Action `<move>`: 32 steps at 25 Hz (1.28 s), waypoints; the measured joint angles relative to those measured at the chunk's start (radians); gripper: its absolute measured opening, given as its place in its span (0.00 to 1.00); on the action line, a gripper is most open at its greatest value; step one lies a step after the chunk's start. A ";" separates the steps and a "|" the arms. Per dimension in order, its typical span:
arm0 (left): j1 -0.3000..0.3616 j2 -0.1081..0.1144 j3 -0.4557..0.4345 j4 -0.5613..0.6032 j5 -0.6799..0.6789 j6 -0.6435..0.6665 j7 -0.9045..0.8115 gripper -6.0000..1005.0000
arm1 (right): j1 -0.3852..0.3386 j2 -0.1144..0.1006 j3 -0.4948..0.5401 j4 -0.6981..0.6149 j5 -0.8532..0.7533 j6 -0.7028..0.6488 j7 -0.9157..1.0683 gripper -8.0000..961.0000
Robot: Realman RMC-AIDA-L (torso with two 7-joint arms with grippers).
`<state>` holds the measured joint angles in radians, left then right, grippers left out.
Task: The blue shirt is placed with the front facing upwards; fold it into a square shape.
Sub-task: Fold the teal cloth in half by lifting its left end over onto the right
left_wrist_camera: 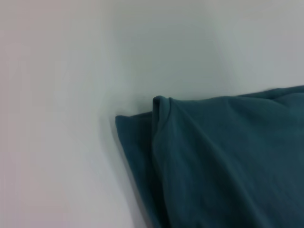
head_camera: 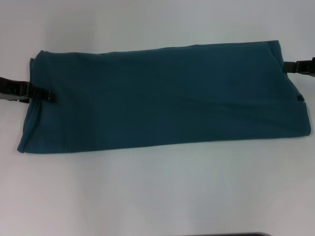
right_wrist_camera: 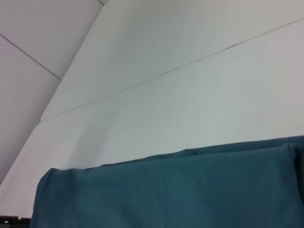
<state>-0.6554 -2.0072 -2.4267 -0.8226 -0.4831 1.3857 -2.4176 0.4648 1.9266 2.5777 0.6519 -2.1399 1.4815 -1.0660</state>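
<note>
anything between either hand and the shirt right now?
Nothing visible. The left hand sits on the blue shirt at its left end, and the right hand is at its right end. Only the white table surrounds it.

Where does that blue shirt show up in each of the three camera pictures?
Head view: the shirt lies as a long folded band across the middle of the white table, a gripper at each end.
Left wrist view: the shirt fills the lower right, one folded corner pointing toward the picture's centre.
Right wrist view: the shirt runs along the bottom edge.
Shared landmark: the white table under the cloth.
</note>
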 joint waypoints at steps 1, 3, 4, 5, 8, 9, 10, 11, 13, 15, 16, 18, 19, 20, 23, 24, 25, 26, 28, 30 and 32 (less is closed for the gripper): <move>0.000 0.000 0.000 0.000 0.000 0.000 0.000 0.84 | 0.000 0.000 0.000 0.000 0.000 0.000 0.000 0.02; 0.000 0.000 0.000 0.000 0.000 0.001 0.000 0.84 | 0.001 -0.001 0.000 0.000 0.000 0.001 0.000 0.02; -0.001 0.000 0.000 0.000 0.001 0.002 0.000 0.84 | 0.001 -0.001 0.000 0.000 0.000 0.002 0.000 0.02; -0.002 -0.001 0.001 0.000 0.001 0.004 0.000 0.84 | 0.001 -0.001 0.000 0.000 0.000 0.002 0.000 0.02; -0.006 -0.003 0.009 0.002 0.002 0.008 0.000 0.84 | 0.002 -0.001 0.000 0.000 0.000 0.003 0.000 0.02; -0.009 -0.005 0.012 0.002 0.002 0.010 0.001 0.84 | 0.003 -0.002 -0.001 0.000 0.000 0.003 0.000 0.02; -0.012 -0.008 0.014 0.003 0.001 0.013 0.003 0.84 | 0.003 -0.002 -0.001 0.000 0.000 0.004 0.000 0.02; -0.015 -0.010 0.016 0.003 0.001 0.016 0.006 0.84 | 0.003 -0.002 -0.002 0.000 0.000 0.004 0.000 0.02; -0.021 -0.012 0.021 0.003 -0.003 0.020 0.008 0.84 | 0.003 -0.002 -0.002 0.000 0.000 0.005 0.000 0.02; -0.027 -0.018 0.027 0.000 -0.006 0.027 0.009 0.84 | 0.003 -0.003 -0.002 0.000 0.000 0.005 0.000 0.02; -0.029 -0.020 0.027 -0.003 -0.007 0.029 0.009 0.84 | 0.003 -0.003 -0.002 0.000 0.000 0.005 0.000 0.02; -0.035 -0.024 0.028 -0.009 -0.008 0.034 0.009 0.84 | 0.003 -0.004 -0.002 0.000 0.000 0.005 0.000 0.02; -0.037 -0.024 0.028 -0.010 -0.008 0.035 0.010 0.84 | 0.003 -0.004 -0.002 0.000 0.000 0.005 0.000 0.02; -0.040 -0.025 0.028 -0.010 -0.008 0.037 0.010 0.84 | 0.003 -0.005 -0.002 0.000 0.000 0.005 0.000 0.02; -0.046 -0.027 0.028 -0.010 -0.009 0.041 0.010 0.84 | 0.002 -0.005 -0.002 0.000 0.000 0.005 0.000 0.02; -0.047 -0.028 0.028 -0.010 -0.009 0.041 0.010 0.84 | 0.001 -0.005 -0.002 0.000 0.000 0.005 0.000 0.02; -0.048 -0.028 0.028 -0.010 -0.009 0.042 0.011 0.84 | 0.001 -0.005 -0.002 0.000 0.000 0.004 0.000 0.02; -0.049 -0.028 0.028 -0.011 -0.009 0.042 0.011 0.84 | 0.000 -0.005 -0.002 0.000 0.000 0.004 0.000 0.02; -0.048 -0.026 0.028 -0.012 -0.007 0.040 0.012 0.84 | 0.001 -0.005 -0.002 0.000 0.000 0.005 0.000 0.02; -0.044 -0.023 0.026 -0.013 -0.004 0.035 0.012 0.84 | 0.001 -0.005 -0.003 0.000 0.000 0.005 0.000 0.02; -0.035 -0.018 0.023 -0.013 -0.003 0.031 0.012 0.84 | 0.002 -0.005 -0.003 0.000 0.000 0.005 0.000 0.02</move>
<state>-0.6906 -2.0247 -2.4033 -0.8361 -0.4864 1.4168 -2.4055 0.4664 1.9219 2.5751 0.6520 -2.1399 1.4863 -1.0660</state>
